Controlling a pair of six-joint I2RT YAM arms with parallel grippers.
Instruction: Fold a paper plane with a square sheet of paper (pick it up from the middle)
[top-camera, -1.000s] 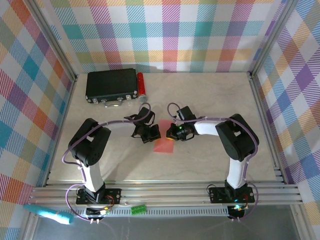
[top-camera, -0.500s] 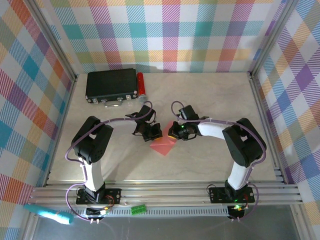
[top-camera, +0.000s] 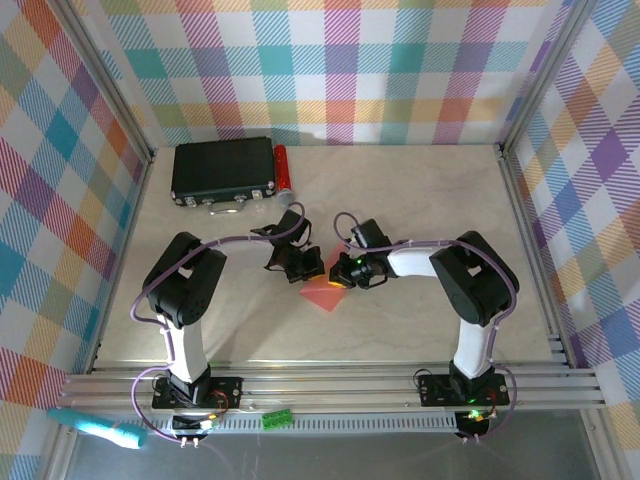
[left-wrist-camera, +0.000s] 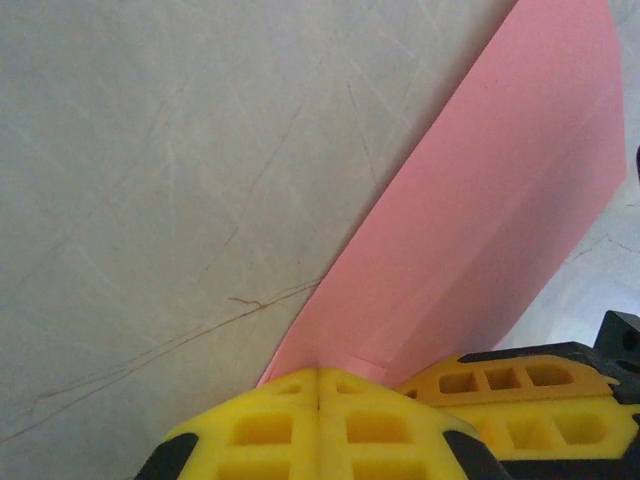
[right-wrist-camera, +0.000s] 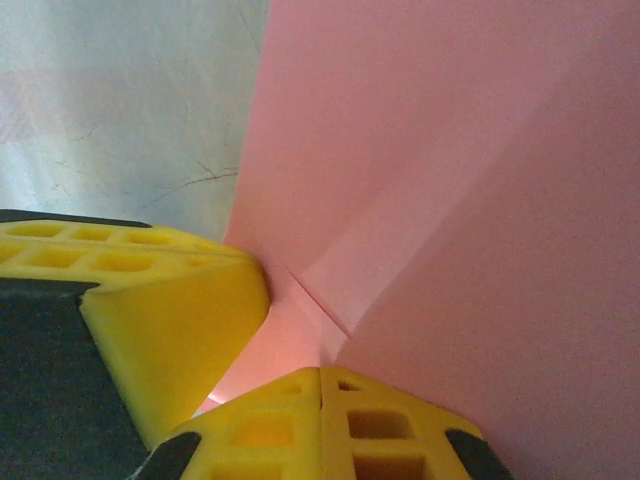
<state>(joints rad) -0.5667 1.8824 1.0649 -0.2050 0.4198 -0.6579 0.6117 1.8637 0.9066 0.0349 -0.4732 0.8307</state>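
The left gripper (top-camera: 300, 266) is pinching a corner of the paper (top-camera: 325, 294), jaws closed tight. The right gripper (top-camera: 346, 271) is clamping it just beside, equally tight. The paper is sitting in the middle of the table (top-camera: 430, 210), creased but not looking like a plane yet; most folding is probably remaining.

Frame's top, right edges cut off paper sheet (right-wrist-camera: 450, 150).

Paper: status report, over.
Left gripper and right gripper both shut on the paper, fingertips side by side. Paper creased, not yet a plane. Nothing in the way; box at the back.
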